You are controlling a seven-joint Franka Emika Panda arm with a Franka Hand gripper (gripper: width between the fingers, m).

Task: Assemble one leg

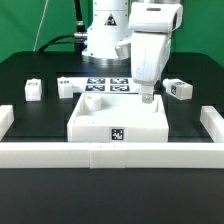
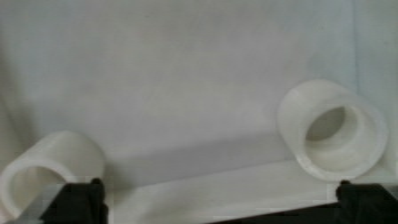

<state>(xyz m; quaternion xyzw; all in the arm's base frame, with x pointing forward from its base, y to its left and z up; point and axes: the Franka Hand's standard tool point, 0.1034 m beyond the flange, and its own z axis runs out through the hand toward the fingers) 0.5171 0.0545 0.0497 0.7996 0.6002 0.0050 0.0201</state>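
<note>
Three legs, small white blocks, stand on the black table: one (image 1: 33,90) at the exterior view's left, one (image 1: 66,87) beside it, one (image 1: 178,89) at the right. The large flat white panel (image 1: 100,118) lies in the middle, with a tag on its front edge. My gripper (image 1: 148,99) hangs low over the panel's far right part, apart from every leg. In the wrist view the gripper (image 2: 222,205) is open and empty. Its dark fingertips (image 2: 80,202) stand wide over the white panel surface (image 2: 178,90), between two round holed bosses (image 2: 334,130).
The marker board (image 1: 108,84) lies behind the panel at the arm's base. A low white wall (image 1: 100,155) runs along the front, with side pieces at the left (image 1: 5,120) and right (image 1: 213,123).
</note>
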